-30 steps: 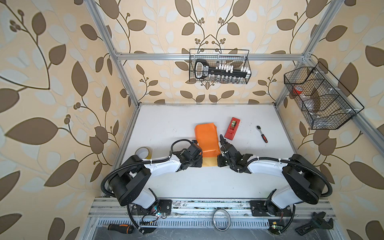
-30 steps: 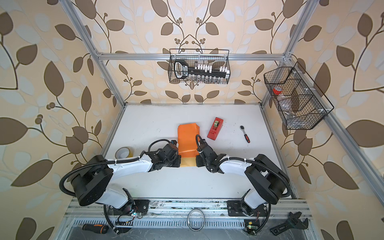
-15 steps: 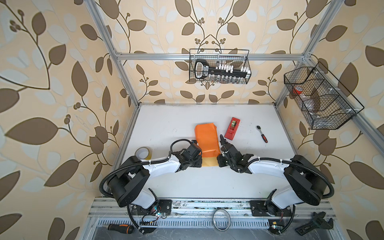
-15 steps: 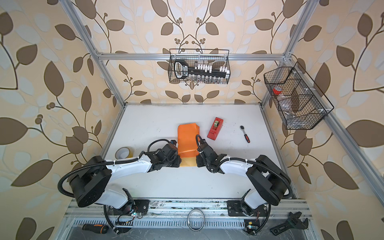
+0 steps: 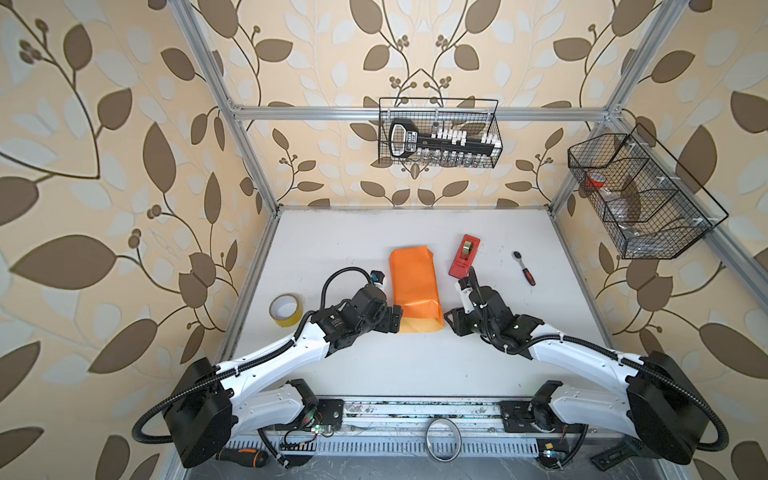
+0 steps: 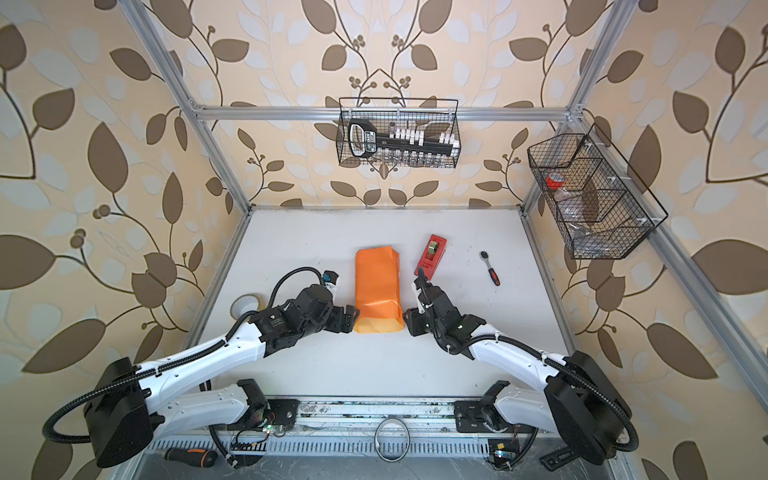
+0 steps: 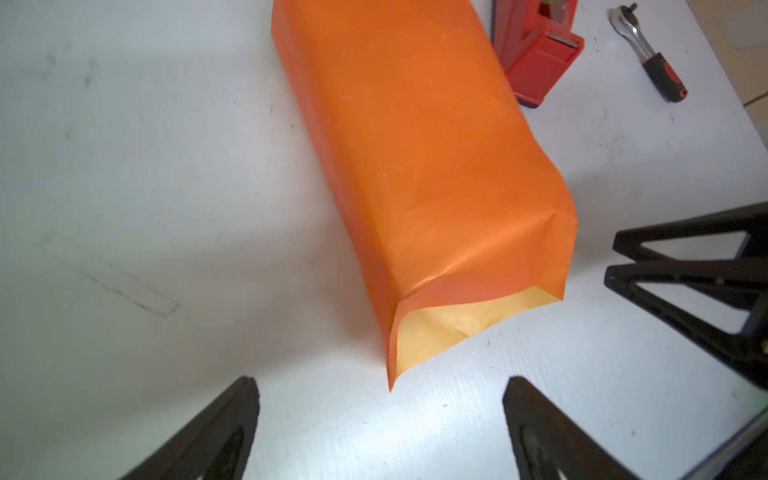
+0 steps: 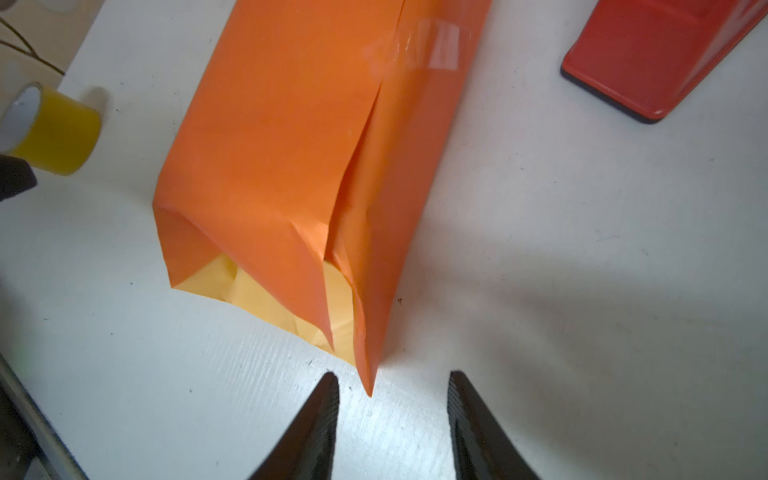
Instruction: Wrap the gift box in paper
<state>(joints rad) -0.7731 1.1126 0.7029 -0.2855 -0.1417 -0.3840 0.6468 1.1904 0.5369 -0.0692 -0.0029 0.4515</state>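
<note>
Top views: the paper (image 5: pixel 415 291) lies mid-table (image 5: pixel 332 245) as an orange tube. Its near end is open and the pale inside shows. We can't see the gift box and judge it's inside. The left gripper (image 5: pixel 397 324) and right gripper (image 5: pixel 451 322) flank that open end.

Left wrist: jaws wide apart and empty, with a paper (image 7: pixel 415 166) corner just ahead.

Right wrist: jaws apart with nothing between them, seam corner just ahead. A clear tape strip (image 8: pixel 415 45) sits on the seam.

We judge the sheet thin, light, glossy and easily creased. Pinch the loose end flaps at the corners and fold against the stiff box.
</note>
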